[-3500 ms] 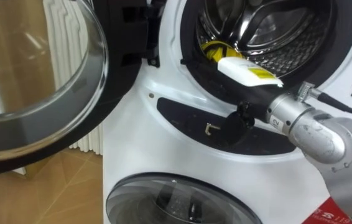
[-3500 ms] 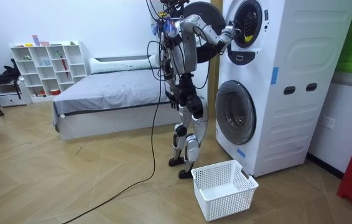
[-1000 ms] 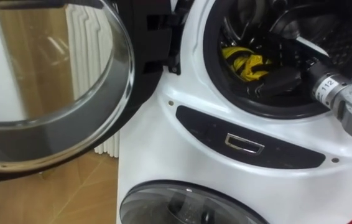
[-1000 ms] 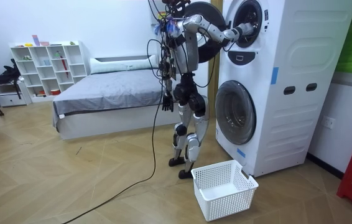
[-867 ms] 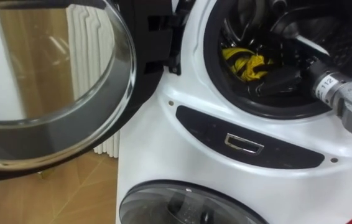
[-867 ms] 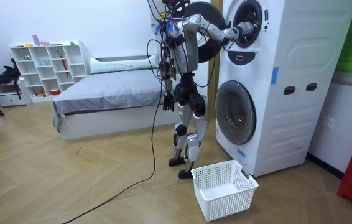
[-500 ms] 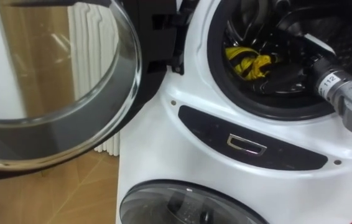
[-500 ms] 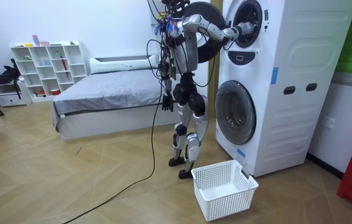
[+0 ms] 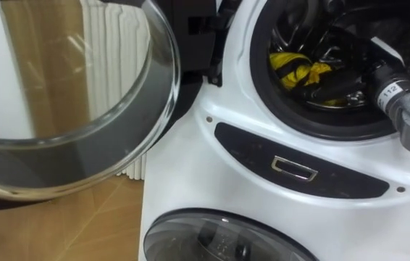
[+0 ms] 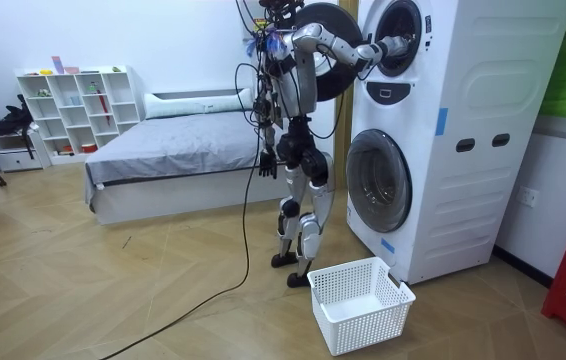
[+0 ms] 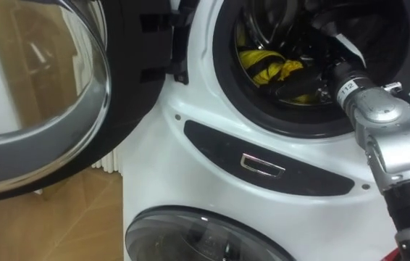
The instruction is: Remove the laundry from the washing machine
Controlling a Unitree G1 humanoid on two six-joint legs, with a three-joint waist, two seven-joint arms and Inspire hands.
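A yellow-and-black garment (image 11: 261,67) is seen inside the drum (image 9: 350,32) of the upper washing machine (image 9: 212,152), at about 9 o'clock in the round opening. The right hand (image 11: 295,81) is thrust in from 3 o'clock and lies against the garment; whether it is clamped on the cloth cannot be told. The glass door (image 9: 67,109) is swung open at 9 o'clock of the opening. A dark handle panel (image 9: 292,168) is set at 6 o'clock, with the lower machine's door (image 9: 219,239) beneath. In the room view the robot is stood before the stacked machines, the left hand (image 10: 263,165) hung by the hip, its state not to be told, and a white basket (image 10: 358,303) is set on the floor at 5 o'clock of the feet.
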